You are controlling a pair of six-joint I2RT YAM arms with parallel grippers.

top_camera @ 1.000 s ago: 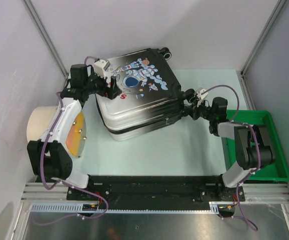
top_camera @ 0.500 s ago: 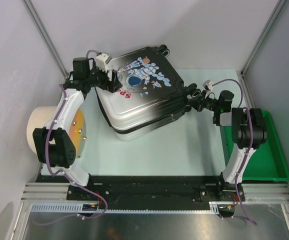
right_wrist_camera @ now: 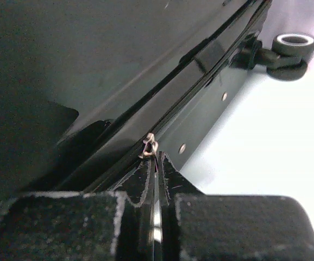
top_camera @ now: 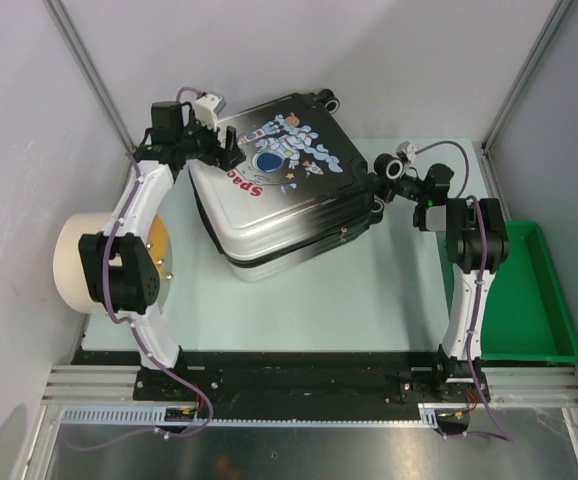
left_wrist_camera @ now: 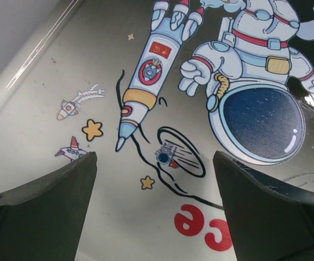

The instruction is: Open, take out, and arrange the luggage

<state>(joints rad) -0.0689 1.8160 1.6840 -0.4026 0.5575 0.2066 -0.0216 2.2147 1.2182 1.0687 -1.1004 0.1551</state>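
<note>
Here, up front, a beige cylinder (top_camera: pixel 74 265) lies at left and a green plastic bin (top_camera: pixel 539 300) at right of the pale tabletop (top_camera: pixel 369 290). Farther back rests the luggage (top_camera: pixel 279 200), its glossy hard shell fading white to black under an astronaut print. The left end effector (left_wrist_camera: pixel 154 157) gapes wide above that print, empty; the right end effector (right_wrist_camera: pixel 156 163) is pinched tight at the metal zipper pull (right_wrist_camera: pixel 149 145) on the side seam.

Red "Space" lettering, partly hidden, on the luggage (top_camera: pixel 279 200).
</note>
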